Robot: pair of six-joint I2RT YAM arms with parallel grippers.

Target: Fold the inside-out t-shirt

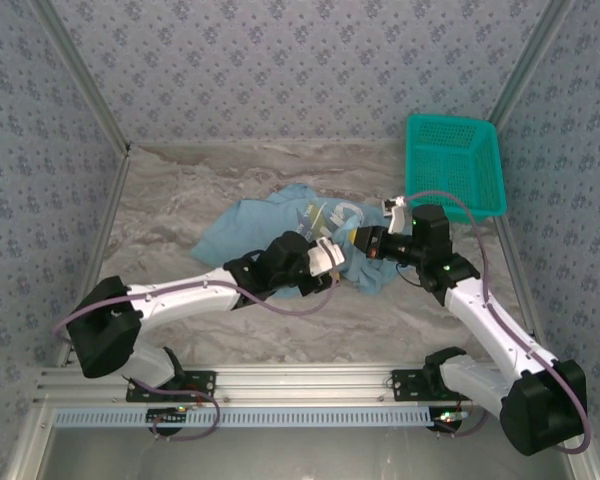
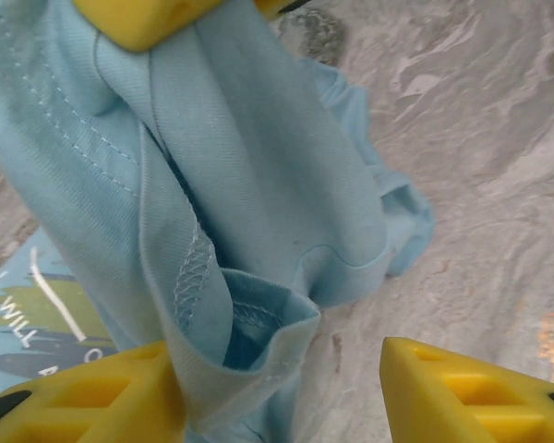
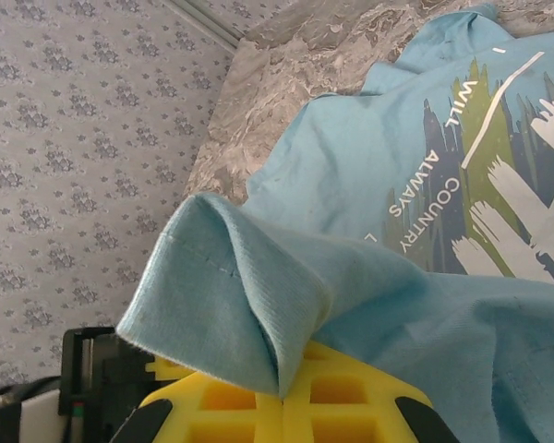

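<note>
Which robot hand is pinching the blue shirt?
The right gripper: its yellow fingers are shut on a fold of the light-blue t-shirt. The left gripper has its fingers apart, with cloth only hanging beside one.

the t-shirt (image 1: pixel 265 222) is soft light-blue cloth, crumpled in a loose heap on the table (image 1: pixel 180 190), a little right of the middle. it does not lie flat: folds overlap, and a bunched part at its near right side is lifted off the surface and hangs in long creases. a print (image 3: pixel 471 175) of dark blue and green shapes with white letters faces up. stitched seams and a hem show along the raised folds.
</note>
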